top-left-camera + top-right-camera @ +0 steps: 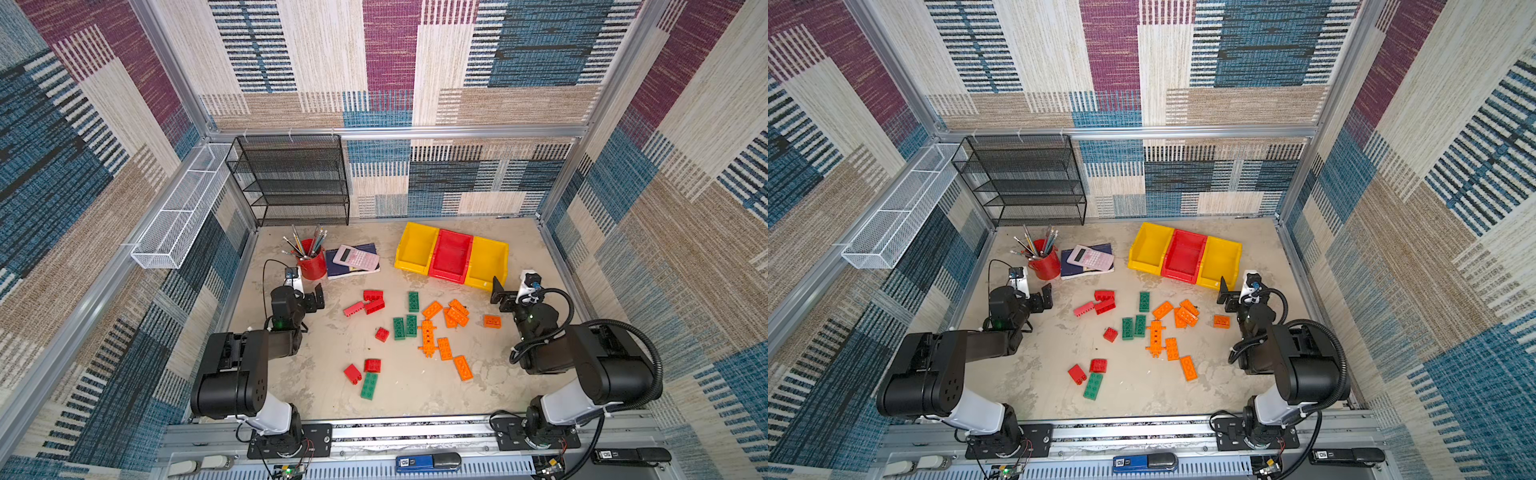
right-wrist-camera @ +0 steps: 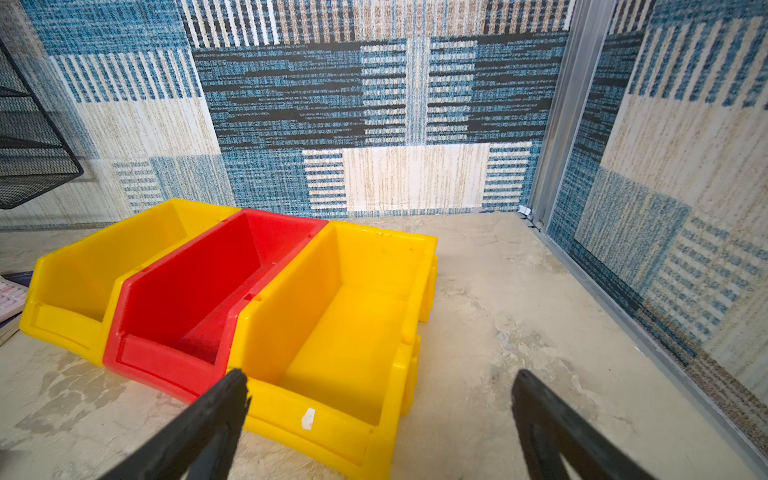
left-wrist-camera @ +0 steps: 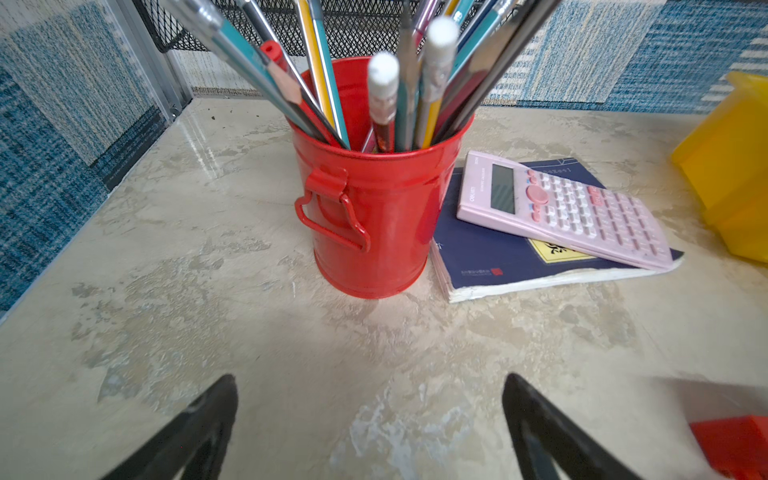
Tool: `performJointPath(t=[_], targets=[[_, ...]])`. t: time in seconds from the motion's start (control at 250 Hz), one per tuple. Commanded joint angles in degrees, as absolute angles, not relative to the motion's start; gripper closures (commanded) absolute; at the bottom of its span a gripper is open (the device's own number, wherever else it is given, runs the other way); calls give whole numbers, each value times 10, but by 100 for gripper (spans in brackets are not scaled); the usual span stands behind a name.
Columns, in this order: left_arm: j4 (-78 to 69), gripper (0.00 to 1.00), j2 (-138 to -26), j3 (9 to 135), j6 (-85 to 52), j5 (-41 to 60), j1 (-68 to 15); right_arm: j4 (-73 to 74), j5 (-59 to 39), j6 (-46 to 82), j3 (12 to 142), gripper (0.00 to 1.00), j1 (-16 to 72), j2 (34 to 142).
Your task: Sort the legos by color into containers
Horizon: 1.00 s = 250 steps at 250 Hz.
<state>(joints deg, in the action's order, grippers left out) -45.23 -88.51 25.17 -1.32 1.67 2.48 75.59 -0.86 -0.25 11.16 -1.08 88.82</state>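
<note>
**Item:** legos (image 1: 411,325), loose on the bare middle of the bench (image 1: 407,390), none in the containers (image 1: 451,251) yet.
- Red bricks (image 1: 373,296) lie toward the left edge and the near edge.
- Green bricks (image 1: 399,328) lie mostly in the centre.
- Orange bricks (image 1: 457,311) lie toward the right edge, some overlapping in a small heap.
- One long pegged orange piece (image 1: 428,338) lies just beside the greens.

**Material:** hard moulded plastic with studded tops, flat smooth side walls and square corners. We judge the bricks light, stiff, unlikely to break and somewhat slippery. A pinch across the two long side walls should seat best. We would take the pegged piece across its narrow beam, between pegs.

**Containers:** three joined bins, yellow, red, yellow, glossy, with sloped open fronts. They stand empty near the far right corner.

**Left tool** (image 3: 369,384): spread wide, holding nothing, facing the red pencil cup (image 3: 374,216).

**Right tool** (image 2: 380,376): likewise spread and unloaded, just before the front of a yellow bin.
</note>
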Motion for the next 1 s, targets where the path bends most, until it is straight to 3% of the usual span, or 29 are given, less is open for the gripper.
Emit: performJointPath(t=[0.0,0.644,0.756,0.836,0.996], targets=[[-460,1,-884,251,-1,20,25,774,-3,-5,111,0,-10,887],[-460,1,-885,252,-3,26,29,759,-9,-6,119,0,-10,878],[-462,3,-880,252,-3,25,29,587,33,5,173,0,-10,785],[-363,4,-834,285,-9,8,29,489,54,14,220,0,-10,732],[-256,6,-766,319,-7,-33,5,225,66,91,383,0,-5,739]])
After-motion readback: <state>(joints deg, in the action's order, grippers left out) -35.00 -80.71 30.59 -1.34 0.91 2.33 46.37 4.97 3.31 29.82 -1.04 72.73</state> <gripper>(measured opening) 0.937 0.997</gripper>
